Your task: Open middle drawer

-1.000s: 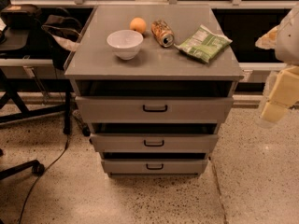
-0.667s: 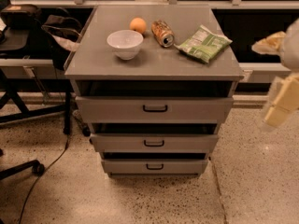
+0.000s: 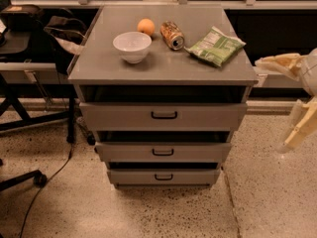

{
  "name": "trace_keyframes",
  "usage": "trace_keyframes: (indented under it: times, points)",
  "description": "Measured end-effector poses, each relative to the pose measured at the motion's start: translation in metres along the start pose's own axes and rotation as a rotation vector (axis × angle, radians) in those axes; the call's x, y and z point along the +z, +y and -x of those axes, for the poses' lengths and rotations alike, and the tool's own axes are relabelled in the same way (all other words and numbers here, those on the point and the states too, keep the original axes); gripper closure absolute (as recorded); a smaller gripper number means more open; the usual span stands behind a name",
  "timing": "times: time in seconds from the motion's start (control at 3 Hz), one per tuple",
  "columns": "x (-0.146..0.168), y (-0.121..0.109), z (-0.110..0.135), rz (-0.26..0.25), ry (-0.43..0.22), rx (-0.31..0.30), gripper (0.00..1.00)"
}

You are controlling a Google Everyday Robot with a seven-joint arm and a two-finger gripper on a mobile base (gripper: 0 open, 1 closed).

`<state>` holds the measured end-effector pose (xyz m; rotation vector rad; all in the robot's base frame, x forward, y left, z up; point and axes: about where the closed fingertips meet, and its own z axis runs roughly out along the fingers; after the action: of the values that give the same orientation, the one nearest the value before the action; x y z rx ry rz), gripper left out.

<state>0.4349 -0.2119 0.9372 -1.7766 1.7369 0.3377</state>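
Lower than a second ago, the tool [image 3: 273,103] is now hanging just off the right side of the cabinet [image 3: 163,133], its upper finger having dropped a little but still well above the level of the top surface. Nothing else is shifting.

The cabinet is standing on a speckled floor, and its grey top is serving as the counter [image 3: 99,63]. Below that top, three grey drawers are showing, each with a dark gap above its front. The top drawer [image 3: 208,117] is presenting the widest front. The middle drawer [image 3: 203,152] is sitting under it at the cabinet's centre, with its small dark loop handle [image 3: 163,152] facing forward. The bottom drawer [image 3: 193,177] is showing the narrowest front.

The tool is staying released, with its two pale fingers spread well apart and gripping nothing. It is hovering to the right of the cabinet, apart from the middle drawer, which is lying lower and to its left.

On the cabinet's top, a green chip bag [image 3: 216,45] is lying at the right, a white bowl [image 3: 132,46] at the left, a tipped can [image 3: 172,34] between them, and an orange [image 3: 145,27] behind the bowl.
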Motion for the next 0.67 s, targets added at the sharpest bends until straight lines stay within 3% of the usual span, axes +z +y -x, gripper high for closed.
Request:
trace_keyframes:
  times: [0.67]
  points:
    - [0.012, 0.004, -0.007, -0.023, 0.007, 0.019, 0.0]
